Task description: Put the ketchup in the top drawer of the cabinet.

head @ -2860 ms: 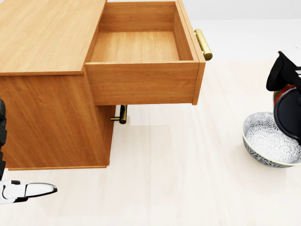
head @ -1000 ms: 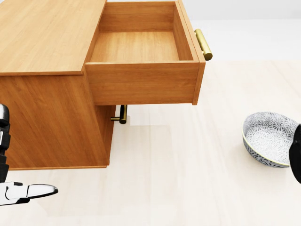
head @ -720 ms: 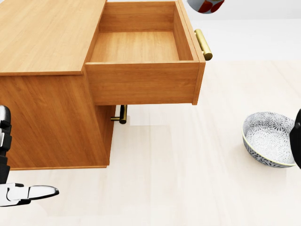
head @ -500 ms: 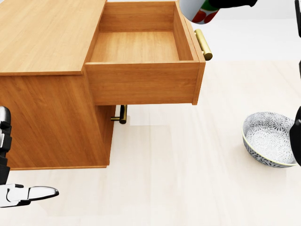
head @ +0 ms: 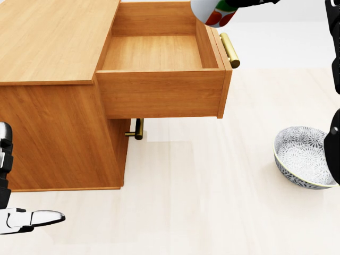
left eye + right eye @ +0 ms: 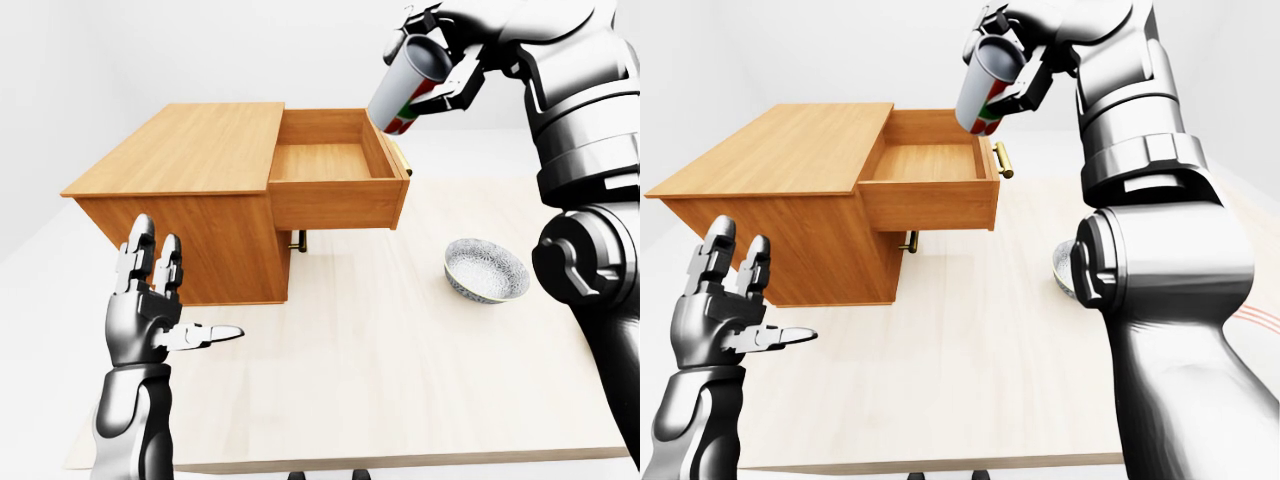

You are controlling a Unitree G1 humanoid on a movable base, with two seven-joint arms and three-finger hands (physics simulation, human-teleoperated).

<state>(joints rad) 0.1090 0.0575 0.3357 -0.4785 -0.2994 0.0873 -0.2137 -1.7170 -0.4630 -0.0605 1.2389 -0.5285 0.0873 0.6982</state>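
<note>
Left hand (image 6: 150, 320) at lower left of the left-eye view, raised upright, fingers spread apart, thumb pointing right, holding nothing, well apart from everything else. Behind it the wooden cabinet (image 6: 190, 190) sits on the pale bench (image 6: 400, 380), its top drawer (image 6: 335, 185) pulled fully out toward the right, inside bare wood, brass handle (image 5: 229, 50) on its right face; a second brass handle (image 5: 137, 129) shows lower down under the drawer. Upper centre-right of the left-eye view: the ketchup (image 6: 405, 85), a white bottle with red and green label, is tilted with its lower end pointing down-left, hanging in the air above the drawer's right-hand end, not touching the drawer. Right hand (image 6: 440, 55) at upper right is clamped round the bottle's upper part, fingers wrapped on both sides. Further right and lower, a patterned bowl (image 6: 486, 270) rests on the bench, well apart from the cabinet, under the right arm.
</note>
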